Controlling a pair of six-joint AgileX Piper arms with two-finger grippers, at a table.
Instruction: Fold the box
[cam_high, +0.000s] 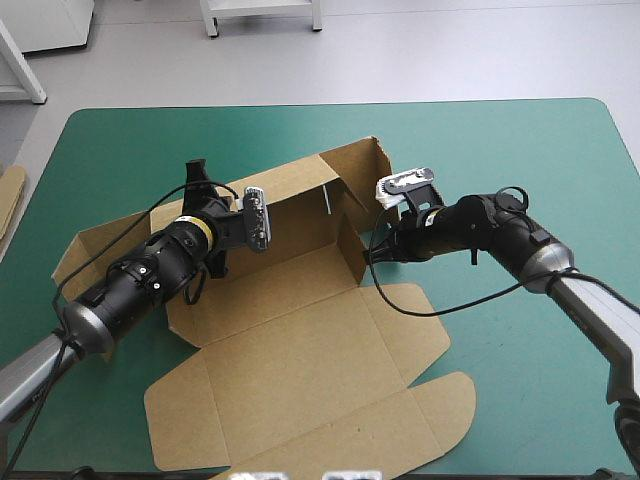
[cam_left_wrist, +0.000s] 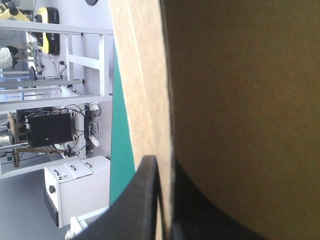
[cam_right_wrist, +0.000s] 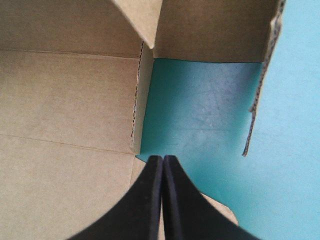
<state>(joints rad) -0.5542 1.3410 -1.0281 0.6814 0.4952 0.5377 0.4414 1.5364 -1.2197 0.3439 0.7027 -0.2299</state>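
Observation:
The brown box (cam_high: 300, 340) lies in the middle of the table with its lid and front flaps flat toward the near edge. Its back wall (cam_high: 300, 185) and a right corner flap (cam_high: 358, 165) stand raised. My left gripper (cam_high: 200, 185) is at the left end of the back wall. In the left wrist view the gripper (cam_left_wrist: 160, 162) is shut on the board (cam_left_wrist: 240, 100), whose edge runs between the fingers. My right gripper (cam_high: 372, 255) is shut and empty. Its tip (cam_right_wrist: 163, 157) points at the teal-green cover beside the box's short right side wall (cam_right_wrist: 142, 100).
An edge of more brown board (cam_high: 10, 195) shows at the table's left edge. Bare teal-green cover (cam_high: 540, 150) stretches to the right of the box and behind it.

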